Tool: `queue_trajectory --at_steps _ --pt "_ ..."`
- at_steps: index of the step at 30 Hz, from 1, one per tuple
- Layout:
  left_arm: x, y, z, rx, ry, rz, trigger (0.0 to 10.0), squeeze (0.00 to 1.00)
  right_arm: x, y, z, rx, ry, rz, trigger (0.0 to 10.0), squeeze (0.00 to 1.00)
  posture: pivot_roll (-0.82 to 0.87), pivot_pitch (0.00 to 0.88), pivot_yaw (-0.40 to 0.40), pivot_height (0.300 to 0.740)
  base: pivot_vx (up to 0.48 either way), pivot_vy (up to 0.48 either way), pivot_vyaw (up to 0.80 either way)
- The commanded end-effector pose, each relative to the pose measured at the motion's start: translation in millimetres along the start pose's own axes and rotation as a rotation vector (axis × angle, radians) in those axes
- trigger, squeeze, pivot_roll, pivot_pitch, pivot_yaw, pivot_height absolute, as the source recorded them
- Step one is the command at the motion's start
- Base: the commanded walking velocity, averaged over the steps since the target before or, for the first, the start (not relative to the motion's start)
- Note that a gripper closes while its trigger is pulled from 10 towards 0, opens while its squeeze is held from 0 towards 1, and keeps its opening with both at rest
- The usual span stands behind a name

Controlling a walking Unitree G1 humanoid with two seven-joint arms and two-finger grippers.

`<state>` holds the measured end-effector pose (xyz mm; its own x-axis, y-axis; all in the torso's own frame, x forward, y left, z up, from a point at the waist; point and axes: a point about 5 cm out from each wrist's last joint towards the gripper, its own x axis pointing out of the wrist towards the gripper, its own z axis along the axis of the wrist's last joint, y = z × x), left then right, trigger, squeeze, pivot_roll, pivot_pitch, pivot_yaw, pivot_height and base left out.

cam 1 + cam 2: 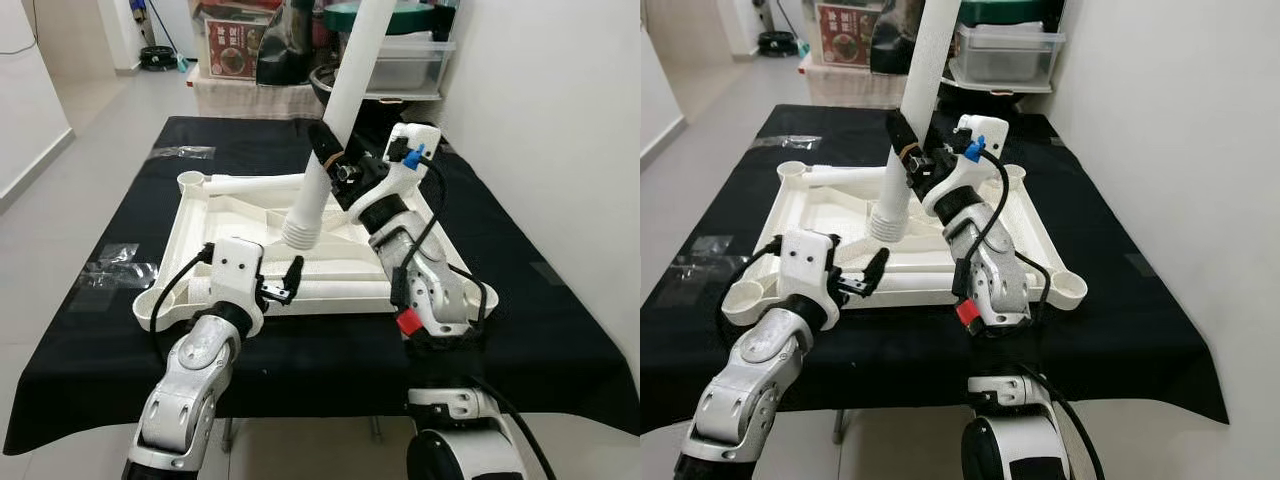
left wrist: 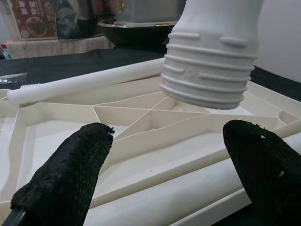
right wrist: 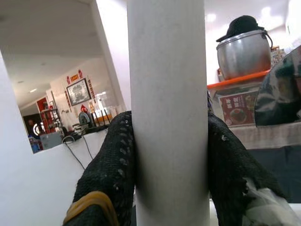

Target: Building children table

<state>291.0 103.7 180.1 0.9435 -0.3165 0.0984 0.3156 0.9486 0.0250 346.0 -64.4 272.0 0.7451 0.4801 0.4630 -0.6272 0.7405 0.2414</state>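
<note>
Step in hand looked like fitting a leg into the upturned tabletop: the right gripper [image 1: 335, 165] was clamped on a white table leg [image 1: 345, 100], fingers [image 3: 115, 165] pressed against both sides of the tube, holding it tilted with the threaded end [image 2: 209, 70] hanging above the ribbed underside of the white tabletop [image 1: 190, 215], not touching it as far as I could tell. The tabletop lay upside down on a black-covered table [image 1: 90, 330], round leg sockets at its corners, e.g. near left socket [image 1: 743, 296] and near right socket [image 1: 1068, 288], both looking unfilled. Two more legs lay flat on the tabletop: one along the far side [image 1: 260, 184], another along the near edge [image 1: 340, 290]. The left gripper [image 1: 285, 283] hovered low just above the near edge, jaws wide apart and holding nothing, fingertips [image 2: 70, 174] either side of the view toward the hanging thread. Next move, by my read: bring the threaded end to the left gripper for it to grasp, then bring the leg upright over a corner socket, seat and twist it. Risk of cross-threading if the leg stays tilted. Containers: clear lidded plastic bin [image 1: 1005, 52] on a shelf beyond the table, contents not readable; steel pot [image 3: 242, 54] on an orange ledge, contents hidden.
</note>
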Motion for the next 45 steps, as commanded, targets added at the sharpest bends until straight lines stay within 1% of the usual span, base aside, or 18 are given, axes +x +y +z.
queue_trajectory --at_steps 1,2,3,5,7,10,13,19,21,23,25,37,42,43,44,45 --pt "1.2 -8.8 -4.0 -0.005 0.018 -0.066 10.0 0.00 -13.5 6.3 -23.2 0.078 0.040 -0.027 0.0 0.00 0.04 0.000 -0.054 0.740 0.000 0.000 0.00" --pt "1.2 -8.8 -4.0 -0.005 0.018 -0.066 10.0 0.00 -13.5 6.3 -23.2 0.078 0.040 -0.027 0.0 0.00 0.04 0.000 -0.054 0.740 0.000 0.000 0.00" --pt "0.8 -12.5 -4.8 -0.001 0.021 -0.093 10.0 0.00 -14.4 6.8 -23.6 0.077 0.043 -0.027 0.0 0.00 0.04 0.000 -0.054 0.740 0.000 0.000 0.00" --pt "0.0 -19.0 -8.3 -0.017 0.031 -0.112 10.0 0.00 -15.4 9.6 -23.5 0.061 0.050 -0.019 0.0 0.00 0.04 0.000 -0.051 0.740 0.000 0.000 0.00" --pt "0.4 -20.2 -8.4 -0.008 0.029 -0.117 10.0 0.00 -15.5 11.2 -23.1 0.062 0.053 -0.012 0.0 0.00 0.03 0.000 -0.051 0.740 0.000 0.000 0.00" --pt "1.5 -19.4 -8.3 -0.012 0.027 -0.107 10.0 0.00 -15.9 12.7 -22.9 0.058 0.057 -0.004 0.0 0.00 0.04 0.000 -0.053 0.740 0.000 0.000 0.00" --pt "5.0 -11.1 -6.3 0.022 0.013 -0.078 10.0 0.00 -20.9 14.7 -26.9 0.052 0.076 0.007 0.0 0.00 0.04 0.000 -0.053 0.740 0.000 0.000 0.00" --pt "4.5 -6.1 -10.0 0.030 0.028 -0.077 10.0 0.00 -27.1 17.3 -31.3 0.062 0.091 0.005 0.0 0.00 0.04 0.000 -0.046 0.740 0.000 0.000 0.00" --pt "4.4 -6.5 -11.1 0.029 0.032 -0.081 10.0 0.00 -28.7 19.3 -31.6 0.071 0.091 0.010 0.0 0.00 0.03 0.000 -0.041 0.740 0.000 0.000 0.00" --pt "4.9 -8.2 -13.3 0.004 0.043 -0.084 10.0 0.00 -31.3 22.2 -31.3 0.077 0.090 0.018 0.0 0.00 0.03 0.000 -0.043 0.740 0.000 0.000 0.00" --pt "5.3 -10.8 -14.8 0.006 0.043 -0.094 10.0 0.00 -32.6 23.7 -31.1 0.077 0.092 0.021 0.0 0.00 0.03 0.000 -0.046 0.740 0.000 0.000 0.00" --pt "3.8 -18.0 -23.5 -0.018 0.068 -0.134 10.0 0.00 -33.9 32.6 -28.9 0.077 0.098 0.066 0.0 0.00 0.02 0.000 -0.043 0.740 0.000 0.000 0.00" --pt "3.2 -18.6 -26.0 -0.016 0.075 -0.138 10.0 0.00 -39.8 40.3 -34.8 0.087 0.128 0.096 0.0 0.00 0.03 0.000 -0.041 0.740 0.000 0.000 0.00" --pt "3.4 -18.1 -25.9 -0.016 0.073 -0.135 9.0 0.00 -39.9 40.9 -34.9 0.088 0.131 0.097 0.0 0.00 0.02 0.000 -0.043 0.740 0.000 0.000 0.00" --pt "3.5 -17.6 -25.6 -0.011 0.068 -0.134 5.0 0.00 -40.2 41.7 -35.1 0.089 0.134 0.101 0.0 0.00 0.02 0.000 -0.044 0.740 0.000 0.000 0.00" --pt "3.5 -17.6 -25.6 -0.011 0.068 -0.134 5.0 0.00 -40.2 41.7 -35.1 0.089 0.134 0.101 0.0 0.00 0.02 0.000 -0.044 0.740 0.000 0.000 0.00"
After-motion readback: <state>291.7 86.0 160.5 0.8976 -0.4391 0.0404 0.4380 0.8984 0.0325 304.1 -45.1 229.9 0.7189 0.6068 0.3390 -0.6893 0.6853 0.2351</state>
